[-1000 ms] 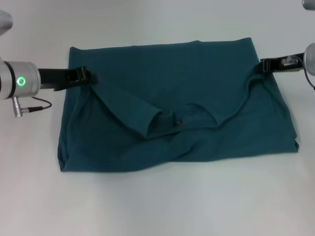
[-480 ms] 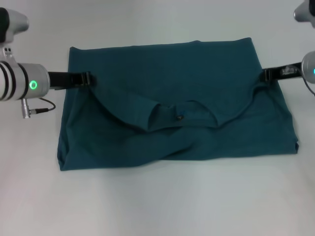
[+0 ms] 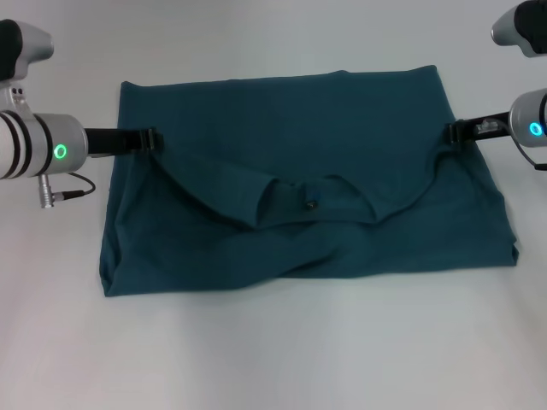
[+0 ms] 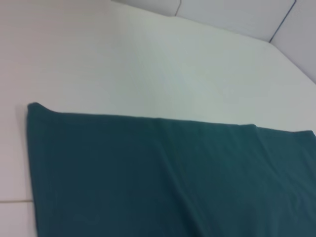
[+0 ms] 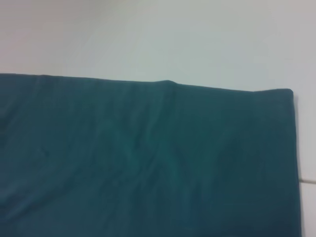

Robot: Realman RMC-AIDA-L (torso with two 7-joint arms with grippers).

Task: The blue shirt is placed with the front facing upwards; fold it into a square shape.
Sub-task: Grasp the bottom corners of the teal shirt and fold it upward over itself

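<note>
Blue shirt (image 3: 299,154) lies half-folded, soft and limp. We'd grip its side edges; left end effector (image 3: 147,139) and right end effector (image 3: 455,131) sit there, both closed on the cloth.

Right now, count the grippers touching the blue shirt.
2. The left gripper sits at the blue shirt's left edge; the right gripper at its right edge. Neither wrist view shows fingers.
</note>
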